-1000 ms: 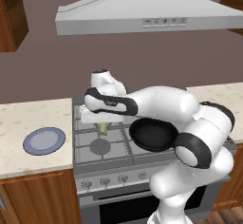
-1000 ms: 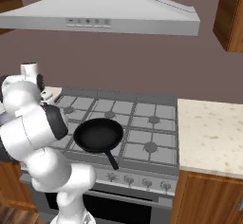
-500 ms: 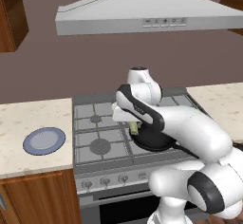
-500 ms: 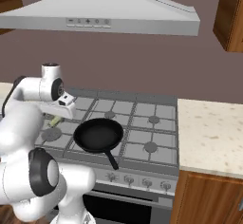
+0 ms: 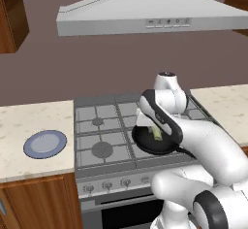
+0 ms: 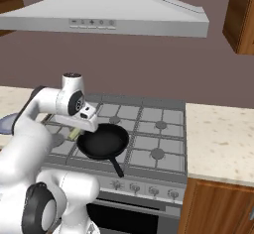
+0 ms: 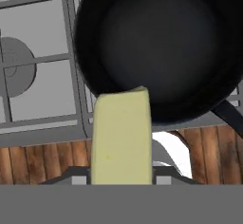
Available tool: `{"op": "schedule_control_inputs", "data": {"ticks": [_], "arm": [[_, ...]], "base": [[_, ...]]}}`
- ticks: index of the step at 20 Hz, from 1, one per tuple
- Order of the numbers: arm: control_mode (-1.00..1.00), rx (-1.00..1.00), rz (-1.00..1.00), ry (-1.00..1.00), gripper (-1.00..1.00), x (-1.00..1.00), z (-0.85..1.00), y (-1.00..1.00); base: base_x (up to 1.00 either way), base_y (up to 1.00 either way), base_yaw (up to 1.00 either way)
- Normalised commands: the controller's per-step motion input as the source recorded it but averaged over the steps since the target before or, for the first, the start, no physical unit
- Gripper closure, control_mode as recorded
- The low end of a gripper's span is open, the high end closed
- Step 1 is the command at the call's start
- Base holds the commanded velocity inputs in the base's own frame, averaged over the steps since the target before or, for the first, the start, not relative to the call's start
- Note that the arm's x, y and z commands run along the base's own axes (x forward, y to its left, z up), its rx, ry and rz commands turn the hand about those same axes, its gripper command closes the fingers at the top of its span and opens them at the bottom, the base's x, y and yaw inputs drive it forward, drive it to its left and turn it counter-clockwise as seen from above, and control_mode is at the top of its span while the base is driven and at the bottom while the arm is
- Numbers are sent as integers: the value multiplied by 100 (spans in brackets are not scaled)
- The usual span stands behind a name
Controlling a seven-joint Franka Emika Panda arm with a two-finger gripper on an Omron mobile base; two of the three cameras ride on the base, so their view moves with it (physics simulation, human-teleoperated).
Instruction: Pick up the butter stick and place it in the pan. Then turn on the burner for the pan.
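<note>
Gas stove (image 5: 97, 126), black frying pan (image 6: 102, 143) on its front burner, end effector (image 5: 156, 135) clenched on butter stick (image 7: 122, 137) above the pan's rim: centre it over the pan, lower, then release.

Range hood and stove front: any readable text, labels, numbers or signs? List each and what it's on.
No readable text anywhere.
Range hood: a row of small marks on its front panel, too small to read; they look like buttons rather than lettering.
Stove: the knobs along its front carry no legible markings.
Butter stick, pan and plate: plain, no label or brand.
</note>
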Motion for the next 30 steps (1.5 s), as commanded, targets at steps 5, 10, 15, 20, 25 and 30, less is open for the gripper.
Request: {"op": "schedule_control_inputs", "data": {"ticks": [5,10,15,20,25,30], "arm": [[-100,0,0,0,100,28,0,-44],[-100,0,0,0,100,29,-21,-40],[-100,0,0,0,100,22,-32,-19],[-100,0,0,0,100,7,-44,-3],[-100,-1,0,0,100,15,-54,0],[-100,0,0,0,-100,13,-38,0]], "base": [[0,0,0],[0,0,0],[0,0,0],[0,0,0],[0,0,0],[0,0,0]]}}
